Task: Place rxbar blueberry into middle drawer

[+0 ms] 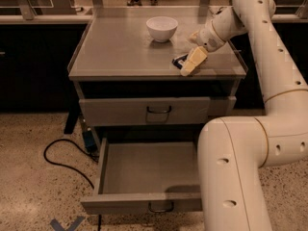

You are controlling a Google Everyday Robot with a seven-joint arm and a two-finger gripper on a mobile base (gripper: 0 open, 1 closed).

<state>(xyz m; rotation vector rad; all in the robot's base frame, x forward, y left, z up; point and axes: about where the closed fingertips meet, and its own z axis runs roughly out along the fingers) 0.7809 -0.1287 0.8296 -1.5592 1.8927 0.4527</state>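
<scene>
Gripper (191, 64) sits low on the cabinet top (120, 47) near its right front edge, right at the rxbar blueberry (178, 60); whether I grip it, I cannot tell. Below, the middle drawer (144, 172) stands pulled open.

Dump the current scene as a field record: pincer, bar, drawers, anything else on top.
pincer: low over the cabinet top, near its front right edge, at the rxbar blueberry
rxbar blueberry: lying on the cabinet top, partly hidden by the pincer, not in any drawer
middle drawer: pulled open, below and in front of the bar
upper drawer: closed
white bowl: upright toward the back of the top, left of the pincer and apart from it
cable: on the floor left of the cabinet
</scene>
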